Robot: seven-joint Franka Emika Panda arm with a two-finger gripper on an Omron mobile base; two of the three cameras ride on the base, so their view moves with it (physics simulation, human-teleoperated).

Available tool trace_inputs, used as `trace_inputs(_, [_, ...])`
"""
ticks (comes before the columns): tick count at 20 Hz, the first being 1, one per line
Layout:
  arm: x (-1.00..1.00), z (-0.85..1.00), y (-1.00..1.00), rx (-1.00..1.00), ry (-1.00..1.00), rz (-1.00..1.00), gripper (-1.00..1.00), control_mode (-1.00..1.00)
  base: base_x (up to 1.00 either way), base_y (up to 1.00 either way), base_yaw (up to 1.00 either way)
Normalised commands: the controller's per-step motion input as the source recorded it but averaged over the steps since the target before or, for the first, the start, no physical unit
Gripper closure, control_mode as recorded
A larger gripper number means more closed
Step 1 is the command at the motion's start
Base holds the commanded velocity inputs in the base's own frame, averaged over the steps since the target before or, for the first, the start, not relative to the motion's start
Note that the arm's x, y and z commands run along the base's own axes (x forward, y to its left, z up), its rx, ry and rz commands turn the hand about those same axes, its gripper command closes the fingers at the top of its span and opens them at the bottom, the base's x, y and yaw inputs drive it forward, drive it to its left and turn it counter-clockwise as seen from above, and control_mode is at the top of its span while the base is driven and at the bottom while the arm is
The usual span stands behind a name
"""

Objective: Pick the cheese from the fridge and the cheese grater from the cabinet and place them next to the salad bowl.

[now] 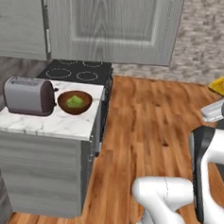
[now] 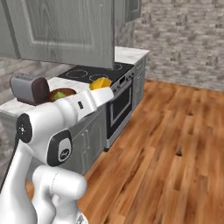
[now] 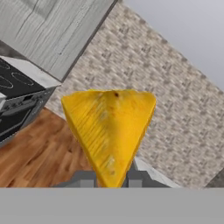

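The cheese (image 3: 109, 131) is a yellow-orange wedge clamped between my gripper's (image 3: 110, 180) two fingertips; it fills the middle of the hand view. The same cheese (image 1: 222, 85) pokes out at the right edge of the left base view, well right of the counter, and in the right base view the cheese (image 2: 100, 83) sits at the end of my raised arm. The salad bowl (image 1: 74, 102), brown with green leaves, stands on the marble counter (image 1: 56, 122) next to the toaster; the salad bowl (image 2: 60, 94) is partly hidden behind my arm. An open grey wood-grain cabinet door (image 1: 110, 24) hangs above. The cheese grater and the fridge are out of view.
A rounded silver-and-dark toaster (image 1: 29, 96) stands left of the bowl. A black stovetop (image 1: 76, 72) lies behind the counter, with an oven front (image 2: 120, 109) below. Wooden floor (image 1: 145, 130) spreads to the right, and a brick wall (image 2: 183, 39) closes the back.
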Motion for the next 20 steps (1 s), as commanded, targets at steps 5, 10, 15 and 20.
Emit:
trace_inputs(5, [0.00,0.00,0.00,0.00,0.00,0.00,1.00,1.00,0.47,0.01,0.05])
trace_inputs(10, [0.00,0.00,0.00,0.00,0.00,0.00,1.00,1.00,0.24,0.00,0.07])
trace_inputs(15, [0.00,0.00,0.00,0.00,0.00,0.00,1.00,1.00,0.12,-0.06,0.16])
trace_inputs(20, [0.00,0.00,0.00,0.00,0.00,0.00,1.00,1.00,0.07,-0.38,0.15])
